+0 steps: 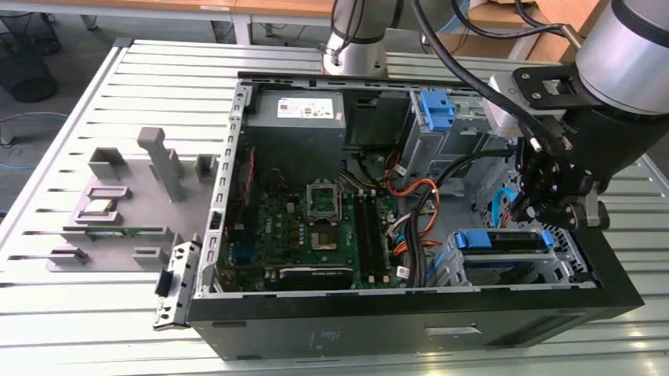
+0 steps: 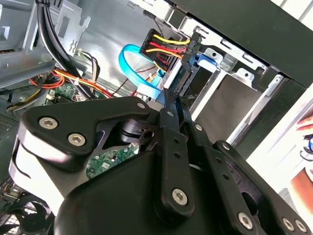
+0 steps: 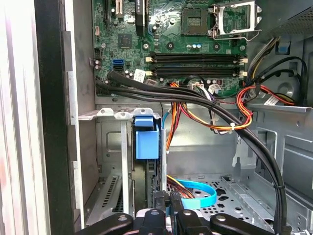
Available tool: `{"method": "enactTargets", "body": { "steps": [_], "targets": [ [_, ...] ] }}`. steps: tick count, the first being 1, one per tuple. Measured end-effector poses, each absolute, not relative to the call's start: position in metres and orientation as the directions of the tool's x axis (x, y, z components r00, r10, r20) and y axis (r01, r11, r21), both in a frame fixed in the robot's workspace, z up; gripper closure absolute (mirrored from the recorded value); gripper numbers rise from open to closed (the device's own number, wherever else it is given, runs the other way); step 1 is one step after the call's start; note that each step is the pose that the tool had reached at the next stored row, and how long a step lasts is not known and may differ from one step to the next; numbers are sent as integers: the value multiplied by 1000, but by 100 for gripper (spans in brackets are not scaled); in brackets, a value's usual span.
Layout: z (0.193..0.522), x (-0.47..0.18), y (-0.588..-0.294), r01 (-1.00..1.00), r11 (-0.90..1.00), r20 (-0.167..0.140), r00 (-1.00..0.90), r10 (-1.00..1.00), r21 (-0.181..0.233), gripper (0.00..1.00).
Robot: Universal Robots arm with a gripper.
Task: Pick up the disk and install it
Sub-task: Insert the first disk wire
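Note:
The disk [image 1: 500, 239] stands on edge in the drive bay at the front corner of the open computer case [image 1: 418, 313], toward the exterior view's right, with its blue bracket on top. In the first wrist view the bracket [image 3: 146, 143] caps the disk's dark edge between the bay's metal walls. The second wrist view shows the disk's green circuit side [image 2: 105, 164] beside the fingers. My gripper [image 1: 538, 219] reaches down onto the disk's end. Its fingers [image 3: 159, 199] stand close together, opening near the disk's bracket edge, and the gripper [image 2: 173, 93] is in line with the bay.
A black cable bundle [image 3: 195, 103] and orange-yellow wires cross just above the bay. A blue flat cable [image 3: 200, 193] and a power plug [image 2: 164, 46] hang beside it. The motherboard [image 1: 313, 219], power supply [image 1: 298, 110] and a second blue bracket [image 1: 437, 110] lie inside. Grey fixtures [image 1: 125, 196] stand on the table.

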State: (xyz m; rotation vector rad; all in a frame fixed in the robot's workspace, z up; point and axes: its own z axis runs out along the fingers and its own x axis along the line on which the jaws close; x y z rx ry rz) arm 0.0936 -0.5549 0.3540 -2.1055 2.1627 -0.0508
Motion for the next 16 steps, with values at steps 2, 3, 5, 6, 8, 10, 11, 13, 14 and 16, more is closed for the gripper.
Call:
{"method": "enactTargets", "body": {
  "steps": [2,3,5,6,8,10,11,13,14,16],
  "targets": [
    [354,93,-555,-994,30,-64,-23,-998,-110,84],
    [353,93,-555,-994,30,-64,-23,-998,-110,84],
    [352,93,-555,-994,30,-64,-23,-998,-110,84],
    [352,93,-555,-994,30,-64,-23,-998,-110,84],
    [352,93,-555,-993,30,-64,-23,-998,-110,84],
    [352,93,-556,-993,30,-65,-23,-998,-110,84],
    [352,93,-556,-993,30,-65,-23,-998,-110,84],
    [351,93,-556,-993,30,-65,-23,-998,-110,84],
    [351,93,-556,-993,30,-64,-23,-998,-110,84],
    [351,93,-556,-993,30,-65,-23,-998,-110,84]
  ]
}}
